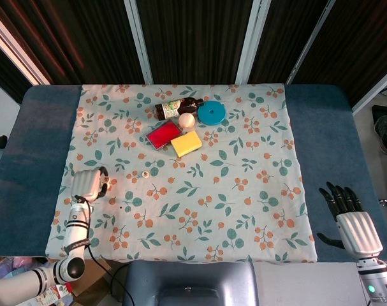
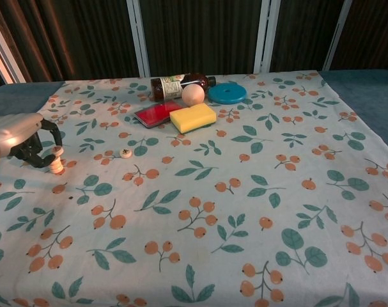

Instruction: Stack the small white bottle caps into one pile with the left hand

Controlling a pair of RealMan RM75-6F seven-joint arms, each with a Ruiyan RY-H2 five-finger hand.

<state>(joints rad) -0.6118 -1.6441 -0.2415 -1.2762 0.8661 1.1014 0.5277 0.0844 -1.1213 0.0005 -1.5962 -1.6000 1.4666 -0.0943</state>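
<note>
Caps sit at the left edge of the chest view: a short pile of small white bottle caps [image 2: 55, 167] stands on the floral tablecloth [image 2: 245, 192], and the left hand [image 2: 21, 141] is right over it, dark fingers [image 2: 48, 131] curled down with the tips at the top of the pile. Whether the fingertips pinch the uppermost cap or only touch it cannot be told from either view. One more loose cap [image 2: 125, 153] lies apart on the cloth to the right of the pile, toward the centre-left of the frame. In the head view the left hand [image 1: 90, 183] shows at the left border of the cloth, with the loose cap [image 1: 145, 173] to its right. At the lower right of the head view the right hand [image 1: 349, 218] hovers off the cloth above the blue table surface [image 1: 321, 127], fingers extended and apart, holding nothing. In the upper middle lie a brown bottle [image 2: 181, 84] on its side, a peach ball [image 2: 193, 94], a blue disc [image 2: 227, 93], a red case [image 2: 156, 112] and a yellow sponge [image 2: 192, 118], close together.
</note>
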